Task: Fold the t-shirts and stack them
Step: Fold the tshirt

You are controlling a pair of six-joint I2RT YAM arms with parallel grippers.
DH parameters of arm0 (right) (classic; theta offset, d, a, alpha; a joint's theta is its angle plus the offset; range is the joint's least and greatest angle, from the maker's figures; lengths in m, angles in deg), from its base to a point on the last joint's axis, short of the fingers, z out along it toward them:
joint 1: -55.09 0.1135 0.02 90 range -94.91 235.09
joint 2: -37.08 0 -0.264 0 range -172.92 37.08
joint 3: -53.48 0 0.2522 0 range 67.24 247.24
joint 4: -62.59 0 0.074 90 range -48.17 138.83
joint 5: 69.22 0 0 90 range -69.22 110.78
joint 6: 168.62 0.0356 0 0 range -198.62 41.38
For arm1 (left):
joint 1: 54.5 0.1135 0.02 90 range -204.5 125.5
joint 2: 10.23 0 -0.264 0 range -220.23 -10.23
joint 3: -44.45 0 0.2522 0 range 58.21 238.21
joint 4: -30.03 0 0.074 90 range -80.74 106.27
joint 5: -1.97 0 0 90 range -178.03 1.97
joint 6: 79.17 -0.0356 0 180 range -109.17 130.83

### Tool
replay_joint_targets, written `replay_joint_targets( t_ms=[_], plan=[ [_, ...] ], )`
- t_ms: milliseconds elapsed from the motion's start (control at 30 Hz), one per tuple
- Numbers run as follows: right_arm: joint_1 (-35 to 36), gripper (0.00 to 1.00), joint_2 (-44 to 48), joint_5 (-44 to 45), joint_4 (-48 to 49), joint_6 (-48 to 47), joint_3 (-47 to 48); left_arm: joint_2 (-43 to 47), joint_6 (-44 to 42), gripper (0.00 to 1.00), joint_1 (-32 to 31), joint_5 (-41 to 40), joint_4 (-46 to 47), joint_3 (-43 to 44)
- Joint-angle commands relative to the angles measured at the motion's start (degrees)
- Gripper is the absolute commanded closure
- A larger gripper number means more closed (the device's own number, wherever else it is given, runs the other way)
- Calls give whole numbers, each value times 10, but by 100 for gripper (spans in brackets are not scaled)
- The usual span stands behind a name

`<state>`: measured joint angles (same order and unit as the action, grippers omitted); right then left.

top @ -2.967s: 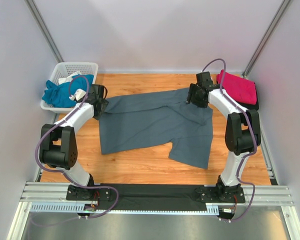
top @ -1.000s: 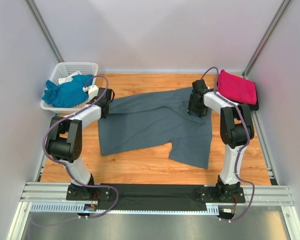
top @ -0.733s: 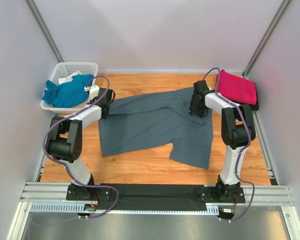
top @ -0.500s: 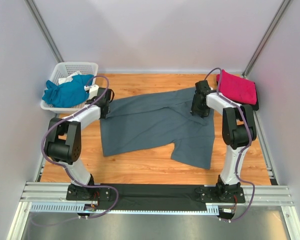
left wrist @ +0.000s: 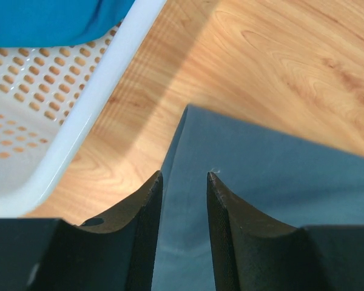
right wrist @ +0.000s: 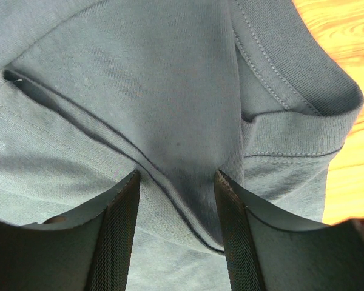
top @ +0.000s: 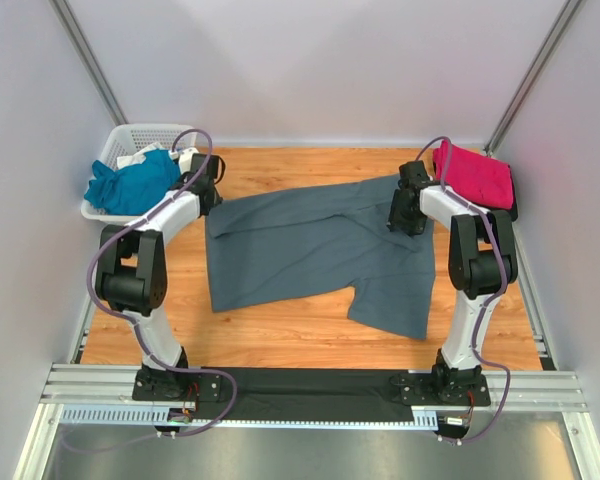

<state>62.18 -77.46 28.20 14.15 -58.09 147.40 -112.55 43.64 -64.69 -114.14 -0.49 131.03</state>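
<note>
A large dark slate-grey t-shirt (top: 310, 240) lies spread across the wooden table. My left gripper (top: 207, 192) is at its far left corner. In the left wrist view my left gripper (left wrist: 184, 177) has its narrow-set jaws still apart above the shirt's edge (left wrist: 279, 176). My right gripper (top: 405, 213) is at the shirt's far right, near the collar. In the right wrist view my right gripper (right wrist: 177, 176) straddles a raised fold of the grey cloth (right wrist: 139, 73). A magenta-pink t-shirt (top: 475, 172) lies folded at the back right. A teal-blue t-shirt (top: 130, 182) lies crumpled in the basket.
The white lattice basket (top: 160, 130) stands at the back left, and its rim (left wrist: 91, 109) is close beside my left gripper. A dark layer (top: 510, 210) lies under the pink shirt. Bare wood (top: 280, 330) shows in front of the grey shirt. Walls enclose the table.
The left gripper has moved slightly toward the back of the table, and the right one down to the grey shirt. The whole shirt has slid slightly right.
</note>
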Motion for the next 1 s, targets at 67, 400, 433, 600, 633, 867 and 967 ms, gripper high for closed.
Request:
replay_joint_targets(
  t_ms=[67, 400, 433, 600, 633, 867, 967],
  plan=[
    [-7, 47, -2, 13, -24, -19, -16, -62, -11, 61, 10, 14, -25, 58],
    [-6, 48, -7, 8, -26, -17, -11, -119, 15, 62, 20, 9, -82, 110],
    [-6, 48, -7, 8, -26, -17, -10, -122, 15, 63, 22, 11, -85, 114],
    [-7, 48, -9, 9, -29, -17, -6, -133, 4, 64, 26, 28, -85, 124],
    [-7, 48, -9, 10, -31, -17, -6, -135, 2, 64, 27, 32, -86, 126],
    [-7, 48, -11, 13, -39, -16, 4, -157, -10, 69, 46, 84, -86, 148],
    [-7, 48, -13, 15, -44, -14, 10, -166, -9, 70, 52, 101, -97, 158]
  ],
)
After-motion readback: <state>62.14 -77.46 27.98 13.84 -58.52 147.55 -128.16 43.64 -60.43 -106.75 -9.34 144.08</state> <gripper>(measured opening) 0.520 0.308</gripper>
